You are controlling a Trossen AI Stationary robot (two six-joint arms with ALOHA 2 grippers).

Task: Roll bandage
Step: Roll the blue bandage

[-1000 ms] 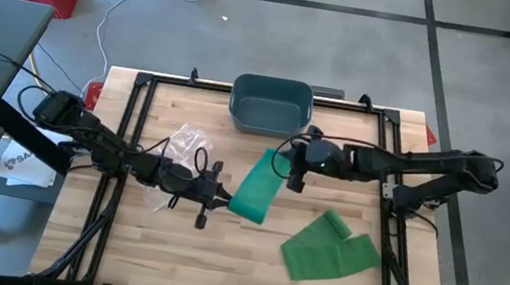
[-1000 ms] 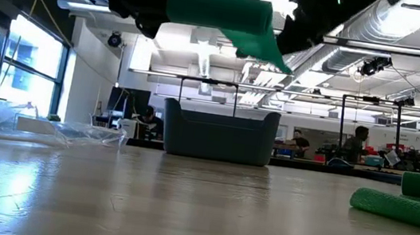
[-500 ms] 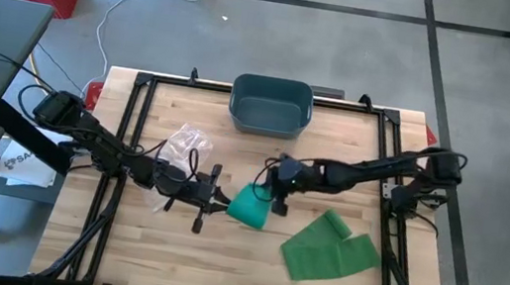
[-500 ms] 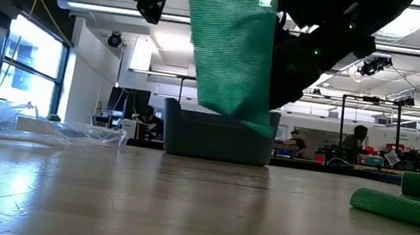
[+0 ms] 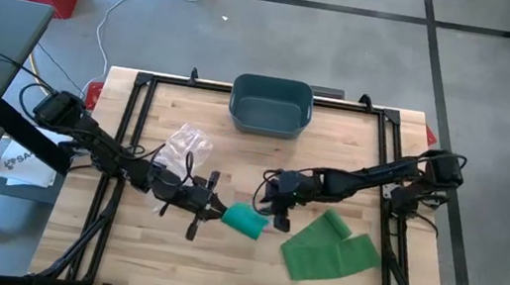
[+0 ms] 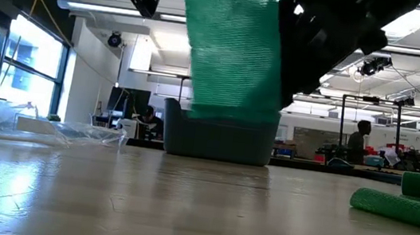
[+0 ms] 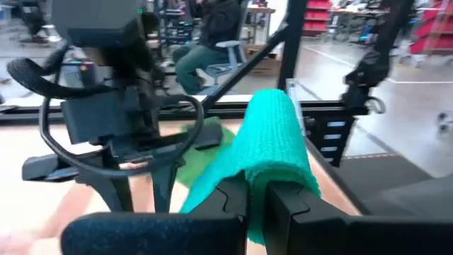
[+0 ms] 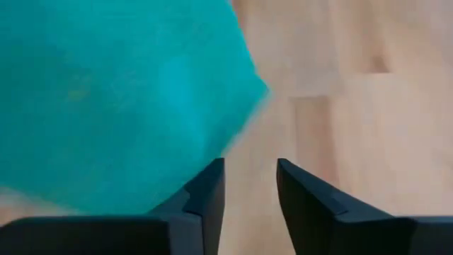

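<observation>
Near the middle of the high view, slightly below center, the left hand (image 5: 215,210) is pinched tight on one end of a green bandage (image 5: 246,220), which hangs above the wooden counter (image 5: 237,270) as a short bunched strip. In the left wrist view the same bandage (image 7: 272,152) drapes over that hand's closed fingers (image 7: 283,205), its woven cloth folded into a rounded hump. The right hand (image 5: 274,203) sits just to the right of the bandage in the high view; in the right wrist view its two fingers (image 8: 205,191) stand parted with bare wood showing between them, and the green cloth (image 8: 120,99) lies off to one side of the gap, not caught in it. In the low view the bandage (image 6: 230,48) hangs down from the top of the frame as a wide green band in front of the bin, its lower edge well clear of the counter top. A second piece of green bandage material (image 5: 325,247) lies flat and loosely folded at the lower right of the counter. A dark blue-grey bin (image 5: 271,105) stands at the upper center edge, and a crumpled clear plastic wrapper (image 5: 185,143) lies at the left center, near the left arm.
</observation>
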